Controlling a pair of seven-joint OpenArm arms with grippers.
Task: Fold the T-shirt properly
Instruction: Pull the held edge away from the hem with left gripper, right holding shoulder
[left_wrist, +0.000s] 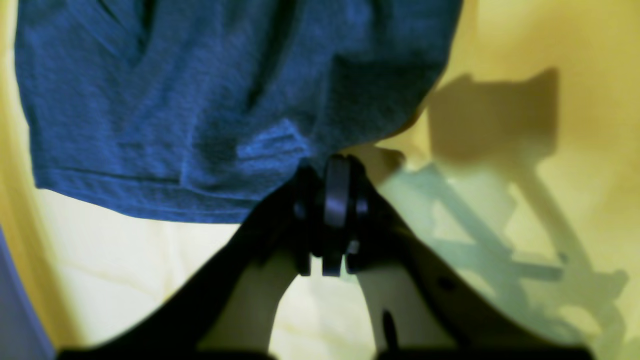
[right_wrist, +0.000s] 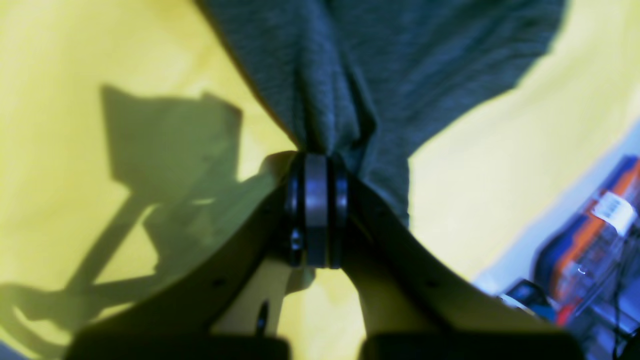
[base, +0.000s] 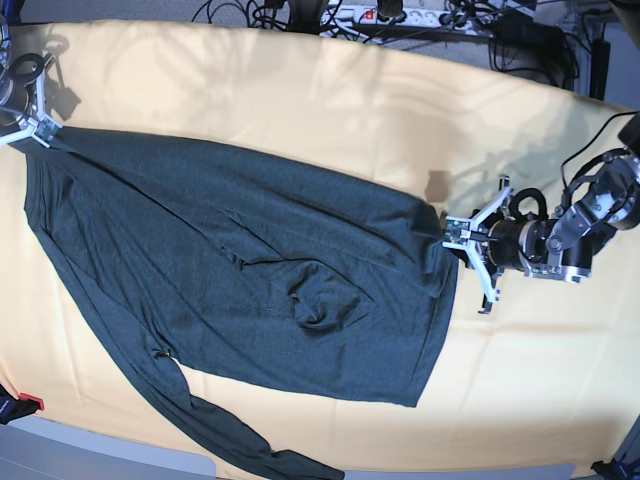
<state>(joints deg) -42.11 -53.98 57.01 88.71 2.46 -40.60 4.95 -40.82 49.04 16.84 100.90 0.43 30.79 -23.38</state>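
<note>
The dark charcoal T-shirt (base: 250, 250) lies spread and wrinkled across the yellow cloth, one long sleeve (base: 215, 430) trailing to the front edge. At the shirt's right hem corner, my left gripper (base: 447, 228) has its jaws pressed together on the fabric edge; the left wrist view shows the gripper (left_wrist: 336, 162) pinching the T-shirt (left_wrist: 200, 100) just above the hem. At the far left, my right gripper (base: 45, 134) is shut on the shirt's upper corner. Bunched folds of the T-shirt (right_wrist: 375, 60) run into that gripper (right_wrist: 315, 155) in the right wrist view.
A pale yellow cloth (base: 300, 90) covers the table. Cables and a power strip (base: 400, 15) lie along the back edge. A small red thing (base: 30, 403) sits at the front left corner. An orange and blue package (right_wrist: 590, 225) lies beyond the table edge.
</note>
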